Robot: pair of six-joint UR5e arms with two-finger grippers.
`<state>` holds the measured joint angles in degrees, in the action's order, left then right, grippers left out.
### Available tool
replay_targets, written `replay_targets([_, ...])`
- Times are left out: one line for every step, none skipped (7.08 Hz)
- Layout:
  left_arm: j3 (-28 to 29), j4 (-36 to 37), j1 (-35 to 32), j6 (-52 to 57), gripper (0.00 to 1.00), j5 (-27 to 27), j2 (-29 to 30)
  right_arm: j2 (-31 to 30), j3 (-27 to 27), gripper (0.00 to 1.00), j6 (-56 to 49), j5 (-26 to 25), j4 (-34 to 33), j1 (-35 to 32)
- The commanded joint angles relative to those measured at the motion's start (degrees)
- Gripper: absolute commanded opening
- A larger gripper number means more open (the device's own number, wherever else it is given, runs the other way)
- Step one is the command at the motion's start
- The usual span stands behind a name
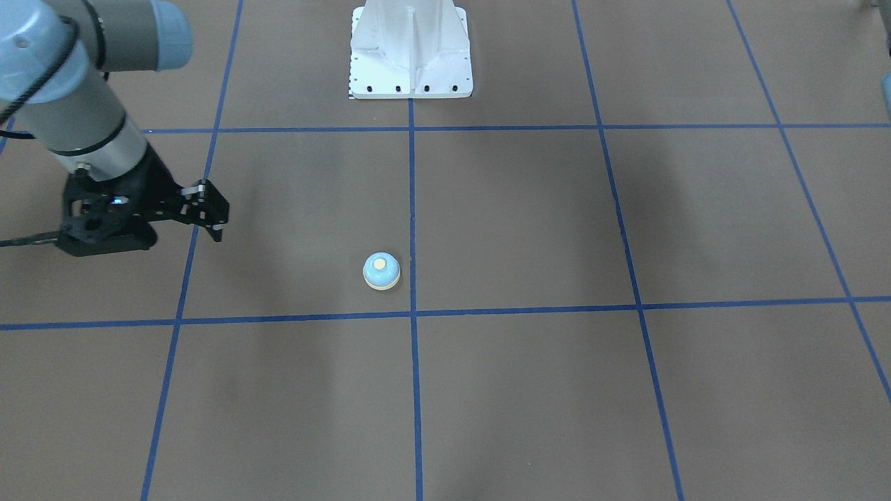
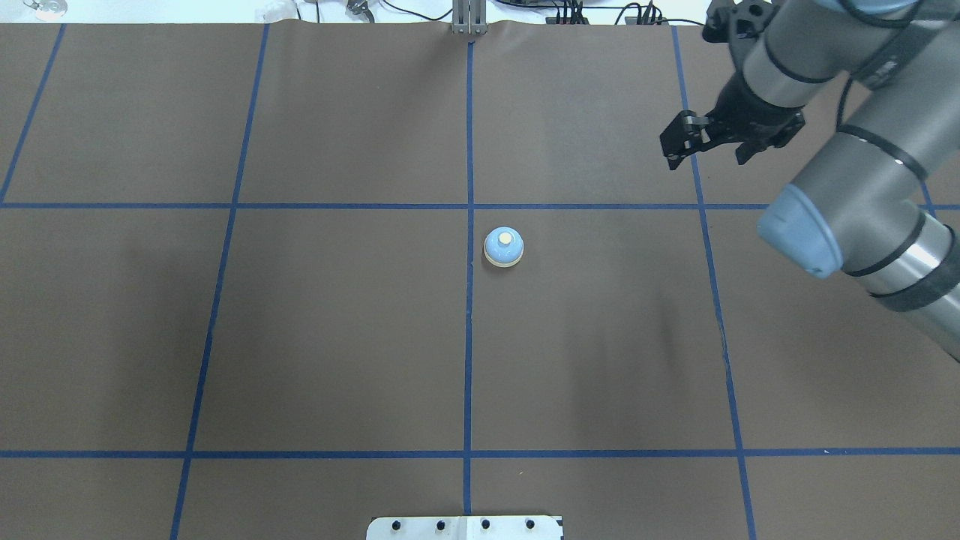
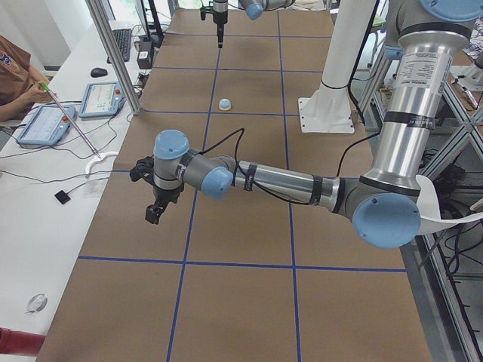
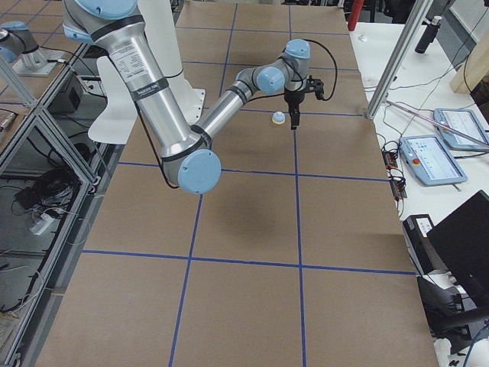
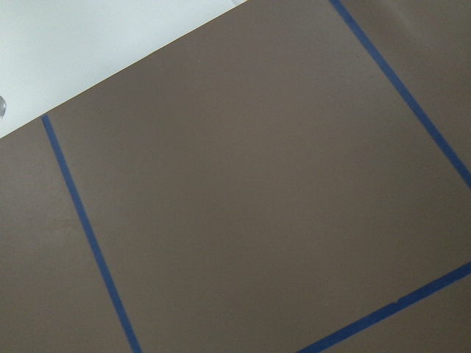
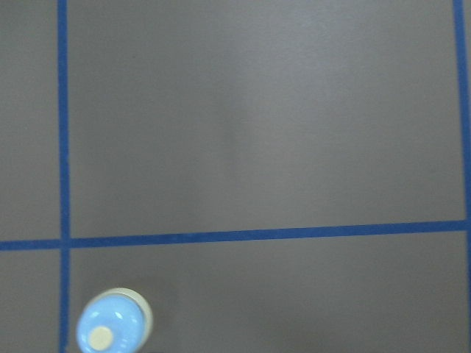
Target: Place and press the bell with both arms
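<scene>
Wide brown table (image 2: 337, 337), blue tape grid across it, and two arms out over it. The left arm (image 3: 287, 183) stretches long and low, far off to the left of the white pedestal (image 1: 411, 49). The right arm (image 2: 847, 217) reaches out on the pedestal's right, wrist tilted down toward the paper.

On to the tools. The right gripper (image 2: 671, 156) hangs above the table with nothing in it, and its fingers look spread wide apart. The left gripper (image 3: 153, 215) points down at bare paper, and from this side angle I cannot tell whether it is wide or narrow.

And there's the bell (image 2: 503, 247) – straight out in front of the pedestal, well apart from it. It stands upright and free just on the right-hand side of the centre tape line (image 2: 469, 337), cream button (image 2: 505, 238) facing up.

So the placing looks done and the press looks like the job in hand. My read on doing it cleanly:
- line the gripper up directly over the button before descending
- come down vertically, never on a slant
- push short and light – the bell looks light enough to skid or tip under any sideways shove
- lift straight back off
</scene>
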<state>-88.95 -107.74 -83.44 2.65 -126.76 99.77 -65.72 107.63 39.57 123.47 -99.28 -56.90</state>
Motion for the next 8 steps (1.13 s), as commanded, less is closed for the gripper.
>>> replay_targets([0.70, -0.88, -2.59, 0.43, 1.00, -0.15, -3.59, -9.83, 2.76, 1.00, -7.90, 1.87, 0.14, -5.32])
replay_targets([0.62, -5.77, -3.12, 0.34, 1.00, 0.19, -7.53, -10.38, 1.45, 1.00, -8.45, 0.82, 0.14, -5.67])
replay_targets([1.14, -8.86, -3.30, 0.26, 1.00, 0.46, -8.53, -12.39, 0.57, 1.00, -8.46, 0.54, 0.14, -8.20])
replay_targets([2.27, -6.89, -3.74, 0.60, 1.00, 0.38, -8.80, -15.63, 0.30, 1.00, -12.37, 1.06, 0.92, -12.31])
replay_targets([2.46, -6.35, -4.01, 0.95, 1.00, 0.20, -9.32, -18.10, -0.40, 1.00, -22.07, 1.33, 0.93, -15.66])
replay_targets([1.77, -4.43, -4.97, 3.74, 1.00, 0.11, -9.41, -20.65, -1.54, 1.00, -27.13, 3.16, 0.93, -19.17])
replay_targets([-1.81, 3.68, -6.28, 6.64, 1.00, 0.02, -9.68, -22.15, -3.64, 1.00, -33.53, 7.18, 0.93, -23.04])
replay_targets([-5.06, 10.29, -6.38, 8.41, 1.00, 0.02, -10.29, -23.73, -5.57, 1.00, -38.90, 7.83, 0.93, -26.47])
